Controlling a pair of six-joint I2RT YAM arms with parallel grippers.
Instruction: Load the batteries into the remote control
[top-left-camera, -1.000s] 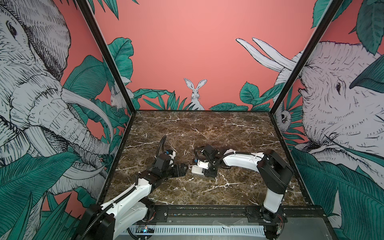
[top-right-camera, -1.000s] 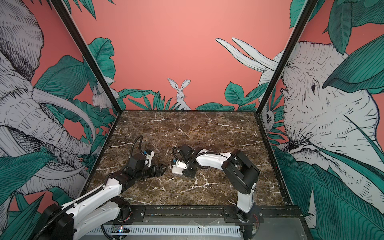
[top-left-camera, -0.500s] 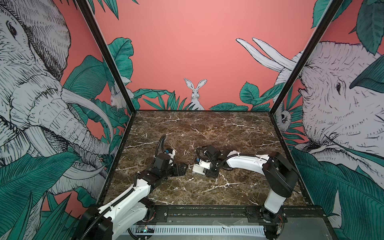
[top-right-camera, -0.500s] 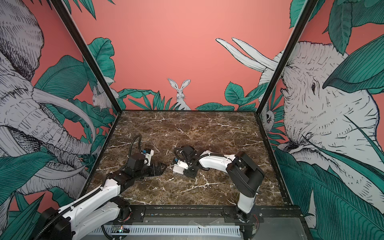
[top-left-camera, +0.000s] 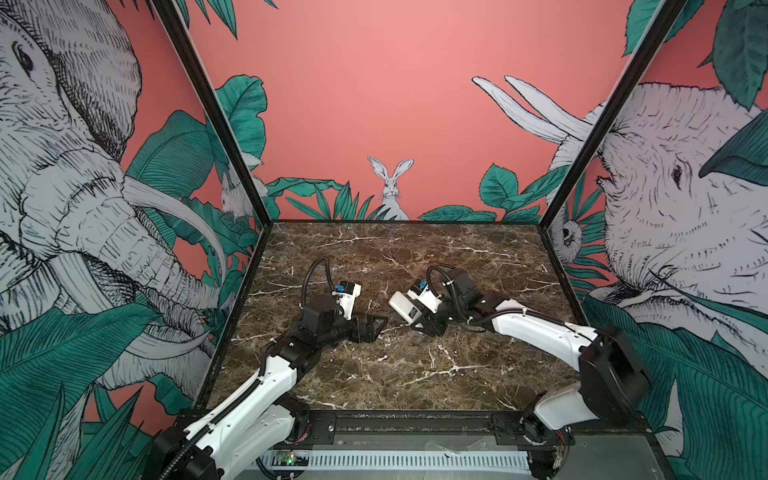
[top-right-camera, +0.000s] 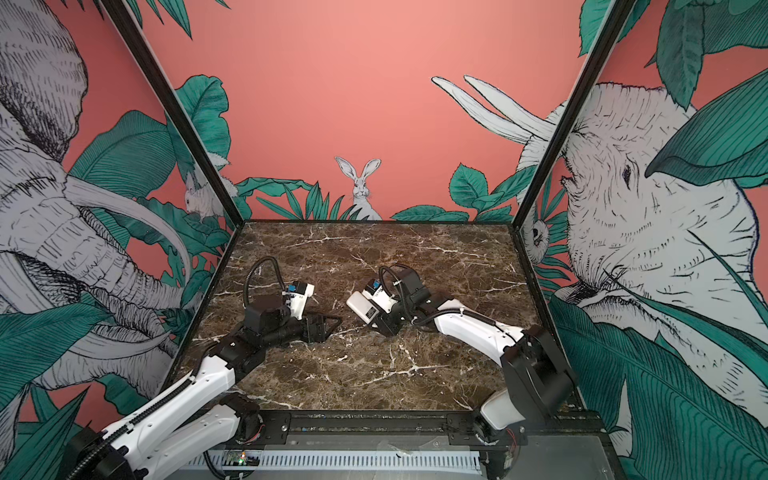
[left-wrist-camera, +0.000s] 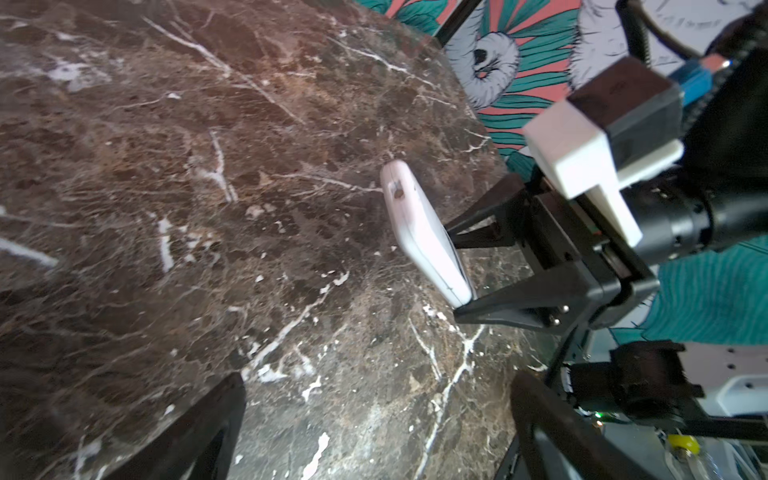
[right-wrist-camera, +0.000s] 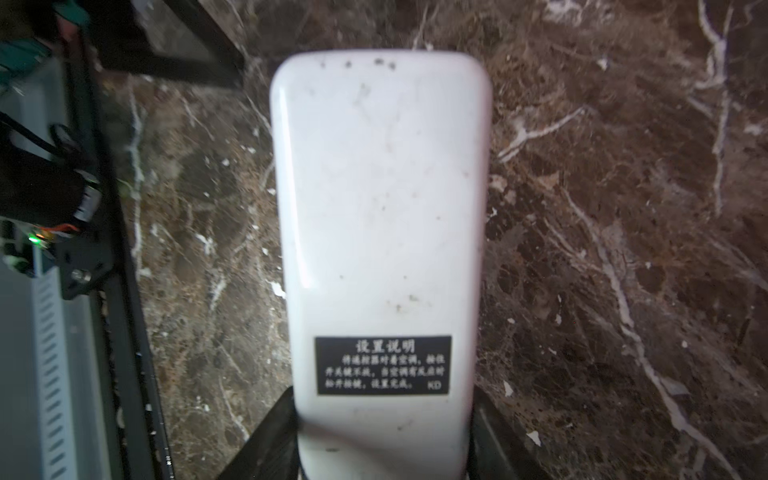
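The remote control (top-left-camera: 402, 308) (top-right-camera: 360, 305) shows its plain white back and dark label (right-wrist-camera: 382, 365). My right gripper (top-left-camera: 419, 319) (top-right-camera: 377, 318) (right-wrist-camera: 384, 419) is shut on its label end, one black finger on each long side. In the left wrist view the remote control (left-wrist-camera: 417, 226) appears edge-on, tilted, with the right gripper (left-wrist-camera: 455, 270) behind it. To the left, a short gap away, my left gripper (top-left-camera: 376, 326) (top-right-camera: 330, 324) (left-wrist-camera: 374, 395) is open and holds nothing. The batteries are out of view.
The brown marble tabletop (top-left-camera: 415, 374) is boxed in by printed walls at the back and both sides. A black rail (top-left-camera: 415, 419) runs along its front edge. The left arm's wrist camera (top-left-camera: 348, 291) sits just above and behind its gripper.
The right arm's elbow has swung out to the right, and its gripper has carried the remote control upward. The left gripper has stayed open, rising too.
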